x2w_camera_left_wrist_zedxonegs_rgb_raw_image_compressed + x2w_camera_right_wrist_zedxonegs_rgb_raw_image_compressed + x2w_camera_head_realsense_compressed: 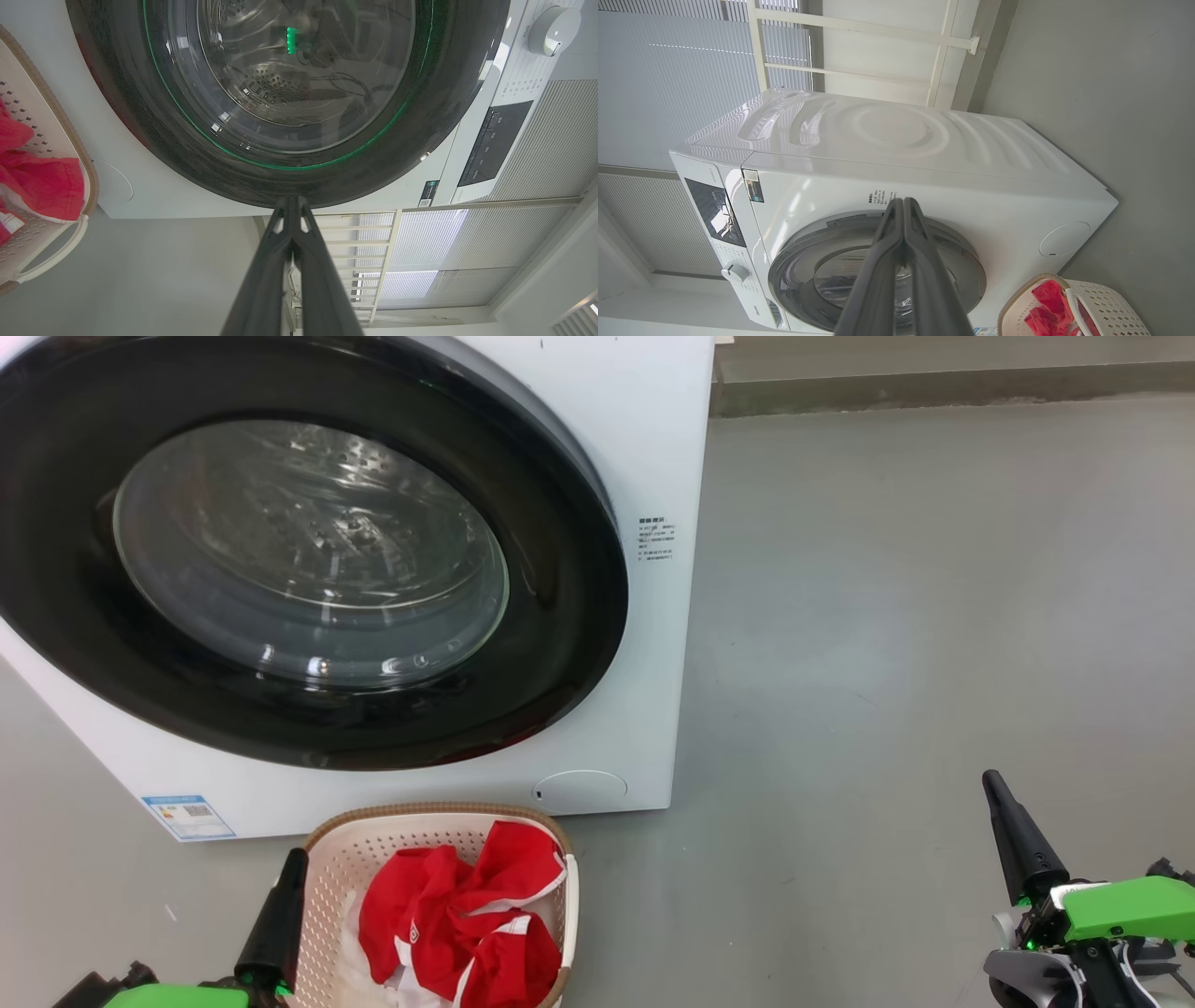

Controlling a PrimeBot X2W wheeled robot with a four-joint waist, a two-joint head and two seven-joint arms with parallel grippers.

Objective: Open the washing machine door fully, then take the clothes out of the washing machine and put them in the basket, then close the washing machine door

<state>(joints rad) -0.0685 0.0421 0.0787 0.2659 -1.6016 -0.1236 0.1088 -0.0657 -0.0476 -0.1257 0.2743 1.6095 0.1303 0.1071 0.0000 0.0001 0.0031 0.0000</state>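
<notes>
The washing machine (644,448) fills the upper left of the head view. Its door (551,644), black-rimmed with a clear glass bowl, lies flat against the front, closed. The cream basket (345,859) stands on the floor before it and holds the red and white clothes (467,915). My left gripper (291,863) is shut and empty, just left of the basket. At the lower right my right gripper (991,784) is shut and empty, well away from the machine. In the left wrist view the left gripper (290,200) points at the door (140,116). The right gripper (903,201) faces the machine (924,140).
Grey floor (934,616) stretches to the right of the machine, ending at a low ledge (934,387) along the back. A round service flap (579,791) and a blue label (189,816) sit low on the machine's front. The control panel (495,140) and a dial (553,30) appear in the left wrist view.
</notes>
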